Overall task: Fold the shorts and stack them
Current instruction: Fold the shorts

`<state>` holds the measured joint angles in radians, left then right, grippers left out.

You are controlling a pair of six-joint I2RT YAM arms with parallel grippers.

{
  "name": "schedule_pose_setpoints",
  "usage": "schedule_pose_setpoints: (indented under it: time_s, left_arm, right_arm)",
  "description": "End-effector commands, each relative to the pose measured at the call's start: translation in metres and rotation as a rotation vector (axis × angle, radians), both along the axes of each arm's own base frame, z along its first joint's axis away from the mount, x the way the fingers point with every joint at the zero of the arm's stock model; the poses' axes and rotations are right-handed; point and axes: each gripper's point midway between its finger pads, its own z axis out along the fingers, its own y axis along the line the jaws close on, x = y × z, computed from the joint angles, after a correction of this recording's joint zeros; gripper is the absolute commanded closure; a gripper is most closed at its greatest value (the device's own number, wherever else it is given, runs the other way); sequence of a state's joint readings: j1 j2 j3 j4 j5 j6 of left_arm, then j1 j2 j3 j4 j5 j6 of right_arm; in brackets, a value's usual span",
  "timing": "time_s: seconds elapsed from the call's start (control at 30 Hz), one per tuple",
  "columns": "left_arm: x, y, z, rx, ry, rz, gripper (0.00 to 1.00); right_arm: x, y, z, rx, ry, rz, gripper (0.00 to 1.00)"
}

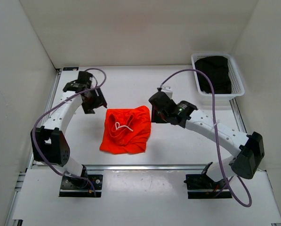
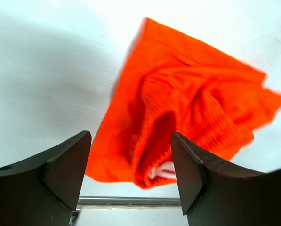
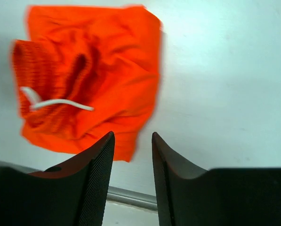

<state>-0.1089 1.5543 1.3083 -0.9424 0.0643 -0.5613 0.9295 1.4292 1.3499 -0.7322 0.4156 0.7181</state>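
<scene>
The orange-red shorts (image 1: 126, 130) lie crumpled in a rough square at the middle of the table, the white drawstring (image 1: 123, 126) on top. My left gripper (image 1: 94, 104) hovers just left of their far left corner, open and empty; the shorts (image 2: 187, 108) show between and beyond its jaws. My right gripper (image 1: 155, 113) hovers just right of their far right corner, jaws a little apart and empty; the shorts (image 3: 88, 75) lie ahead to its left with the drawstring (image 3: 55, 102) showing.
A white basket (image 1: 238, 75) at the far right corner holds a black garment (image 1: 214, 73). White walls enclose the table on three sides. A metal rail (image 1: 140, 166) runs along the near edge.
</scene>
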Motion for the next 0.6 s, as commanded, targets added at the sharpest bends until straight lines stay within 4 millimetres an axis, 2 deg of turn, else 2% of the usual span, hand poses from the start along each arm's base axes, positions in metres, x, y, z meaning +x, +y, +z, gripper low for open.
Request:
schedule_pose_setpoints:
  time_s: [0.0, 0.07, 0.1, 0.13, 0.17, 0.23, 0.27, 0.3, 0.47, 0.57]
  left_arm:
    - [-0.009, -0.030, 0.045, 0.085, -0.108, -0.211, 0.22]
    - [-0.013, -0.050, 0.039, 0.124, -0.072, -0.285, 0.19]
    - [-0.021, -0.073, 0.041, 0.139, -0.068, -0.368, 0.08]
    - [-0.023, -0.083, 0.038, 0.160, -0.058, -0.399, 0.01]
    - [-0.027, -0.104, 0.024, 0.179, -0.026, -0.462, 0.01]
    - [-0.030, -0.122, 0.014, 0.197, 0.012, -0.501, 0.01]
    - [-0.028, -0.127, -0.003, 0.233, 0.050, -0.505, 0.01]
    - [-0.027, -0.138, -0.006, 0.244, 0.049, -0.531, 0.01]
    - [-0.028, -0.156, -0.029, 0.245, 0.098, -0.551, 0.01]
    - [-0.026, -0.159, -0.037, 0.240, 0.110, -0.555, 0.16]
  right_arm:
    - [-0.010, -0.015, -0.034, -0.016, 0.089, -0.050, 0.58]
    - [-0.012, -0.023, -0.043, -0.026, 0.106, -0.073, 0.53]
    - [-0.012, -0.029, -0.050, -0.042, 0.119, -0.084, 0.51]
    - [-0.011, -0.033, -0.050, -0.034, 0.121, -0.103, 0.48]
    - [-0.009, -0.035, -0.050, -0.028, 0.129, -0.110, 0.47]
    - [-0.008, -0.040, -0.051, -0.023, 0.132, -0.131, 0.46]
    - [-0.008, -0.043, -0.052, -0.017, 0.139, -0.136, 0.46]
    - [-0.009, -0.044, -0.049, -0.009, 0.132, -0.135, 0.46]
    - [-0.011, -0.056, -0.047, 0.002, 0.132, -0.162, 0.46]
    - [-0.012, -0.063, -0.053, -0.001, 0.148, -0.175, 0.46]
